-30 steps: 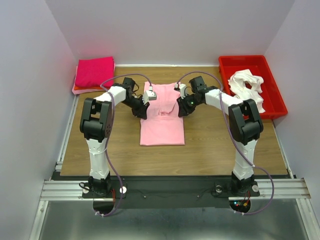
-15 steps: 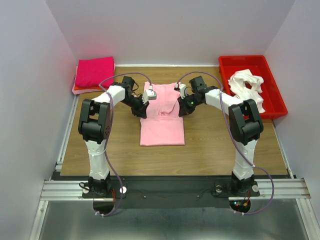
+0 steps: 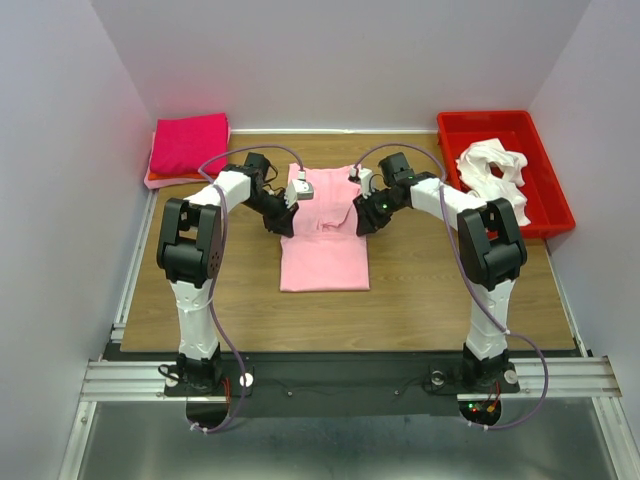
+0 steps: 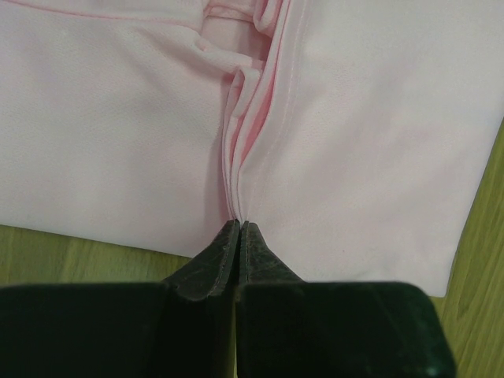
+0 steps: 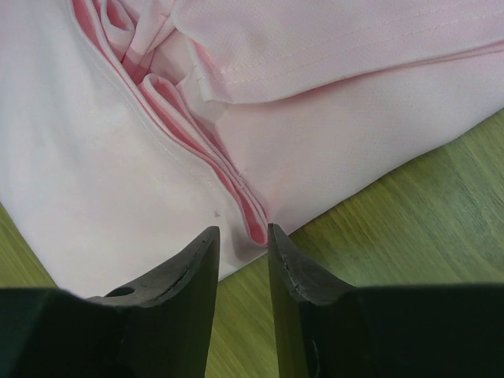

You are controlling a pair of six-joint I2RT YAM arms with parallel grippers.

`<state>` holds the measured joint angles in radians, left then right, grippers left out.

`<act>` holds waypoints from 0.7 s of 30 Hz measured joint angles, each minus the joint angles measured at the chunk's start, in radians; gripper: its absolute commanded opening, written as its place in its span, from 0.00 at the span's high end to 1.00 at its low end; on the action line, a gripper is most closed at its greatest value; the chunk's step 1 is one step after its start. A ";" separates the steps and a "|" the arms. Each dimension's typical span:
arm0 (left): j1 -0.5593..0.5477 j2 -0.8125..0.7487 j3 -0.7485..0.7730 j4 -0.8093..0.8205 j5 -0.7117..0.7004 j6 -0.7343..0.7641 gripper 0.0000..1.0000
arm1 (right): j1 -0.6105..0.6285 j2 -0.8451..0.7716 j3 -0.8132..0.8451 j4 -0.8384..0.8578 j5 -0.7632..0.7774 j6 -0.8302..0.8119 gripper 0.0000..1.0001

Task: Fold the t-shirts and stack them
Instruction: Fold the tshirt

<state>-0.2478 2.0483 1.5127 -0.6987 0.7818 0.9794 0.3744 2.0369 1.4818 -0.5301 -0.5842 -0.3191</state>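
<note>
A soft light pink cloth t-shirt point(image 3: 323, 255) lies just ahead of both jaws. The left gripper point(image 4: 239, 230) is pinched shut on its gathered pleat. The right gripper point(image 5: 242, 240) stands slightly apart, empty. Limp, light stuff: I'd grip bunched edges.

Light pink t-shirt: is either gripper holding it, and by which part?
The left gripper is shut on a gathered fold at the side edge of the light pink t-shirt. The right gripper holds nothing; its jaws stand open by the opposite edge.

White-and-black arms point(image 3: 190, 250) (purple cables point(image 3: 226, 335))
</note>
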 measured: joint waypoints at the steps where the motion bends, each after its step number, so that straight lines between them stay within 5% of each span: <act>1: 0.000 0.000 0.000 0.000 0.000 0.000 1.00 | 0.000 0.000 0.000 -0.003 0.000 0.000 0.67; 7: 0.000 0.000 0.000 -0.001 0.000 0.000 1.00 | 0.000 0.000 0.000 -0.017 0.000 -0.008 0.99; 21: -0.001 -0.050 0.002 -0.011 0.000 0.025 1.00 | 0.000 -0.044 0.000 -0.027 -0.008 -0.019 1.00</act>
<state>-0.2485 1.9980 1.5146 -0.7097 0.7815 1.0046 0.3744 1.9926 1.4818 -0.5568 -0.5919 -0.3386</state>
